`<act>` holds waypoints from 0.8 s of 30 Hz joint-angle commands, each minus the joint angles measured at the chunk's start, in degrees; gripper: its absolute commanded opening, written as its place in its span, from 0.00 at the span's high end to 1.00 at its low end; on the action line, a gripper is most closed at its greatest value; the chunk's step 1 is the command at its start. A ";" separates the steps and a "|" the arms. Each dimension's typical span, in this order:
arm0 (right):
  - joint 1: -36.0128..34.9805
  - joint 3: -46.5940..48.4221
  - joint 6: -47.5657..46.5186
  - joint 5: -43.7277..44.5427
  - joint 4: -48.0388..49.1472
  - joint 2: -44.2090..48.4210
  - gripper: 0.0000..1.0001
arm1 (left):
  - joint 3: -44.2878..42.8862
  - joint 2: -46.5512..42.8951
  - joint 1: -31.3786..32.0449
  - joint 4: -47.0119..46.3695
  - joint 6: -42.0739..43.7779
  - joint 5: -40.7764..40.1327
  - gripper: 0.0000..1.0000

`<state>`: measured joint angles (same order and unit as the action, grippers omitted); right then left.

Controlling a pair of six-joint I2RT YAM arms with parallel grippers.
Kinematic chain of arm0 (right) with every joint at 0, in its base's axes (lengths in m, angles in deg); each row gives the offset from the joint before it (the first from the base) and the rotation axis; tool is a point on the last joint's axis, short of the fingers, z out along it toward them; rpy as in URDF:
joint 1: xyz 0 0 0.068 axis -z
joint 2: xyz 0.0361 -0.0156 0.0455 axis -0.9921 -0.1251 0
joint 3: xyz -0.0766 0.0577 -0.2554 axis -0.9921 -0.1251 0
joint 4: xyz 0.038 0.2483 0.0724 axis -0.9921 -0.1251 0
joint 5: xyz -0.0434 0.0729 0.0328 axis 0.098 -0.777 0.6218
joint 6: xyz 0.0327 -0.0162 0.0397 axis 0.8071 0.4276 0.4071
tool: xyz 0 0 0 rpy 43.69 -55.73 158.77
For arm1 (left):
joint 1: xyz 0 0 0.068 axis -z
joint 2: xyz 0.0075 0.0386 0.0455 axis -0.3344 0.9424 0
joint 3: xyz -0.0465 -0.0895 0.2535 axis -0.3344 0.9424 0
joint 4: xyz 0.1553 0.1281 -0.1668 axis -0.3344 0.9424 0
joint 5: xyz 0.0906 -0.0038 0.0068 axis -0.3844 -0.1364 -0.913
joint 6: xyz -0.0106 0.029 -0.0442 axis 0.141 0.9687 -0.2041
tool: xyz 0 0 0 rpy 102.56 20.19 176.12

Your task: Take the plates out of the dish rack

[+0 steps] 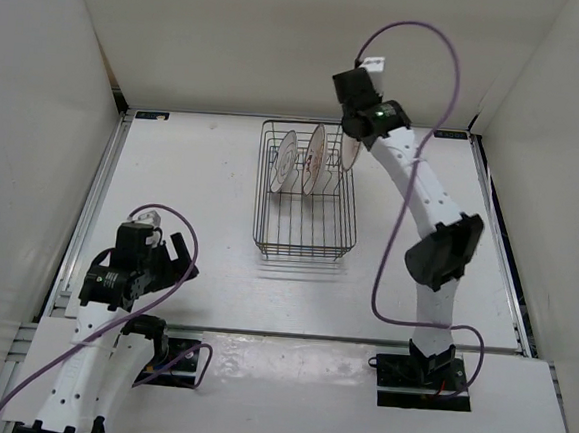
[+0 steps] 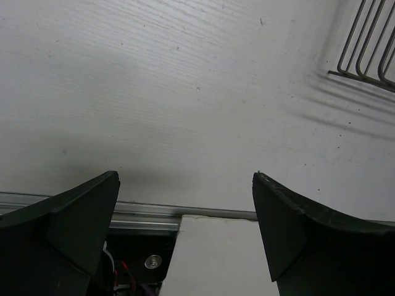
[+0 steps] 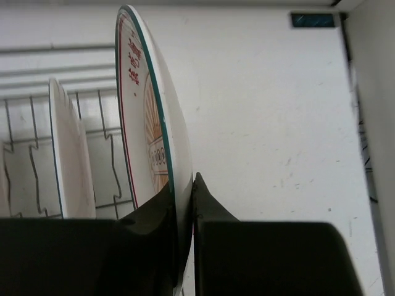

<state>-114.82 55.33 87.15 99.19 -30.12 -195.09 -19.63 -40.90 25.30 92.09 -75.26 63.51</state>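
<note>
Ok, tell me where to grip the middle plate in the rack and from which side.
Take the middle plate by its upper rim, coming from above, one finger on each face. It stands on edge in the dish rack, so probably only that thin rim is free.

A white table (image 1: 191,199) — faintly scuffed and speckled — sits boxed in by white walls (image 1: 27,106) on the left, back and right. A metal rail (image 1: 95,201) runs along its left edge, a small blue label (image 1: 152,115) lies at the far left corner, and a white board (image 1: 286,387) spans the near edge.
</note>
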 commanded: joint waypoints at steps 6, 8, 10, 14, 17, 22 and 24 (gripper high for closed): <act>9.38 -10.27 11.14 5.87 -4.00 25.78 1.00 | 0.99 -0.01 0.48 -0.64 -1.60 1.48 0.01; 16.69 -23.80 16.87 -2.06 -4.94 31.85 1.00 | 1.08 -0.45 0.57 -0.11 -1.60 1.65 0.01; 23.18 -32.13 15.30 -15.06 4.79 40.95 1.00 | 1.00 -0.54 1.01 0.25 -1.34 1.57 0.01; 34.35 -47.62 18.62 -30.51 12.29 46.46 1.00 | 1.61 -0.45 1.53 -0.37 -1.16 1.83 0.01; 41.31 -52.36 17.93 -42.94 14.20 44.80 1.00 | 2.14 0.34 2.59 -1.33 -0.82 2.79 0.01; 46.94 -68.69 21.79 -47.72 25.89 48.04 1.00 | 2.84 0.61 3.12 -3.27 -0.28 7.81 0.01; 47.56 -71.62 22.41 -48.24 29.24 49.19 1.00 | 3.54 0.34 3.38 -3.18 -0.55 7.28 0.01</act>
<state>-68.84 -13.61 106.34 57.75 -11.96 -149.30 -16.94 -40.16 28.23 90.34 -76.04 68.60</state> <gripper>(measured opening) 0.109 0.994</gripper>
